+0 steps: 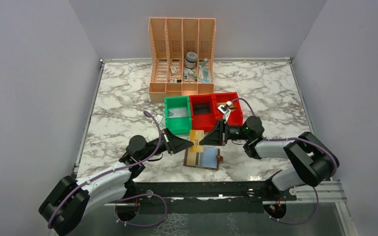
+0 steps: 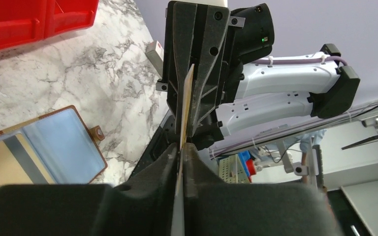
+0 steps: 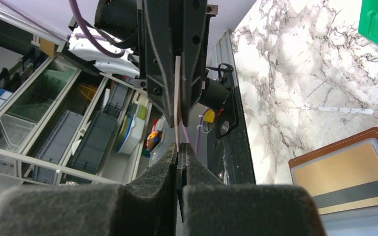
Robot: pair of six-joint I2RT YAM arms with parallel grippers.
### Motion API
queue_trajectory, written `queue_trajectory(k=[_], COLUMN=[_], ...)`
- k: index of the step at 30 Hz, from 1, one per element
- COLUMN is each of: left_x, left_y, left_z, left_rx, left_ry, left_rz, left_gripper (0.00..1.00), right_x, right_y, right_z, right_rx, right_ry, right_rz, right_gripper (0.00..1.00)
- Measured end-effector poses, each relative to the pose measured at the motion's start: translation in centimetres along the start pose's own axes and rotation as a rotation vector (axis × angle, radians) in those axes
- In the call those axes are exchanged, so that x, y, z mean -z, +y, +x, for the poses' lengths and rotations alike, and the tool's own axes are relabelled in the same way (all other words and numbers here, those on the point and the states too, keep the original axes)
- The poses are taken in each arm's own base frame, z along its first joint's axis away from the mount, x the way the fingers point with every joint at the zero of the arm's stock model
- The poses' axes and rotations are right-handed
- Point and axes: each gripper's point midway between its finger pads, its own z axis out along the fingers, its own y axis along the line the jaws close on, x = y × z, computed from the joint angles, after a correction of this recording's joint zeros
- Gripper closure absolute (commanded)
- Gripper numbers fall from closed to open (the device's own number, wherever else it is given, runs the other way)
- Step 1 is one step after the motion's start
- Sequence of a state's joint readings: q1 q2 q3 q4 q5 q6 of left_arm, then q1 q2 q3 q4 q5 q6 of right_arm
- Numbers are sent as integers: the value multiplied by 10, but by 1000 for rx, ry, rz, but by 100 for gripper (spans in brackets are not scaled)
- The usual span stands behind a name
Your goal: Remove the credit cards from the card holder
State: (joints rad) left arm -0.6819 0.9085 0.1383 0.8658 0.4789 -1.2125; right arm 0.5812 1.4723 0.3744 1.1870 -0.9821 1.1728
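Observation:
A tan credit card (image 1: 196,139) is held flat above the table, with a gripper at each side. My left gripper (image 1: 190,144) is opening at its left edge and my right gripper (image 1: 203,139) is shut on its right edge. The left wrist view shows the card (image 2: 187,105) edge-on, running from my left gripper (image 2: 181,147) into the opposite fingers (image 2: 204,54). The right wrist view has the same card (image 3: 178,93) between my right gripper (image 3: 179,150) and the left one's fingers (image 3: 157,54). Below it the brown card holder (image 1: 218,160) lies open, with a tan card (image 1: 193,158) and a pale blue card (image 1: 209,157) in its slots.
A green bin (image 1: 177,114) and two red bins (image 1: 211,109) stand just behind the grippers. A peach file organiser (image 1: 182,54) with small items is at the back. A small white box (image 2: 153,49) lies on the marble. The black rail (image 1: 202,189) marks the near edge.

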Motion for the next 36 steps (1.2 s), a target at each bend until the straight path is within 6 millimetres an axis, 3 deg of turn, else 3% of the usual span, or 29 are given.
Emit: queue_trajectory(k=[3,7,12,17,25,29,36], left_x=[0,1,-1,-3,28,57,90], left_y=[1,4,5,9,6,27,73], left_z=[2,5,-3,-32,-90,-103,-97], left_rx=[2,-3,-58,-178,-426,-527,-579], left_ry=[8,19,27,6,-47,-52,19], left_rz=[-4,-20,-102,-313,-676,-862,-1068], left_gripper=[37,2,1,1,1,1,1], right_x=[1,2,21,58,112,135,156], right_y=[-1,1,-9,-44,-96,-108,-109], right_z=[0,-16,-66,-109,-136,-149,-175], right_rx=[16,93,233,290,414,549,930], right_ry=[2,-35,-160,-263,-293,-269,-122], right_rz=[15,82,264,539,966,1111,1229], right_gripper=[99,99,99,99,99,99,99])
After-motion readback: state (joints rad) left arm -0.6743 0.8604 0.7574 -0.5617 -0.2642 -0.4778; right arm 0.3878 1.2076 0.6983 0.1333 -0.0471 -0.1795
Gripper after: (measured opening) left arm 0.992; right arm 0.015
